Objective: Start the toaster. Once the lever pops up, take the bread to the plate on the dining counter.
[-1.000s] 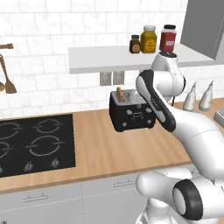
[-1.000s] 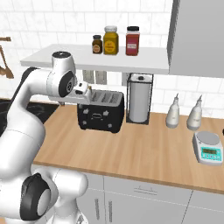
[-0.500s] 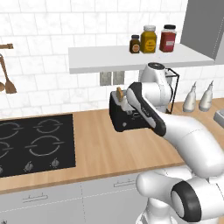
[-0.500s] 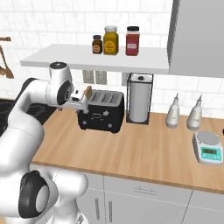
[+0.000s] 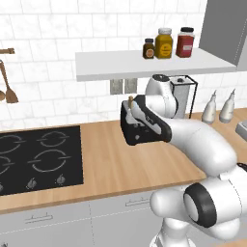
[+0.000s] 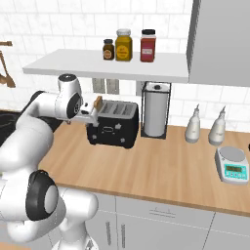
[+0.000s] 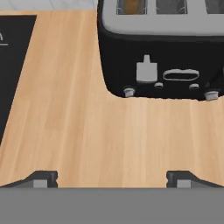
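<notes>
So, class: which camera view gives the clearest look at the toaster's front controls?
The hand view: the toaster faces it, showing its white lever, oval mark and small knobs. In the right base view the toaster is whole but its marks are tiny. In the left base view the arm hides much of the toaster.

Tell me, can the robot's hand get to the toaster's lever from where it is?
Probably yes. The gripper is open just in front of the toaster, and only bare counter lies between its fingers and the lever.

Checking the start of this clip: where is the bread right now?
The bread stands in the toaster's leftmost slot in the right base view, beside the gripper.
</notes>
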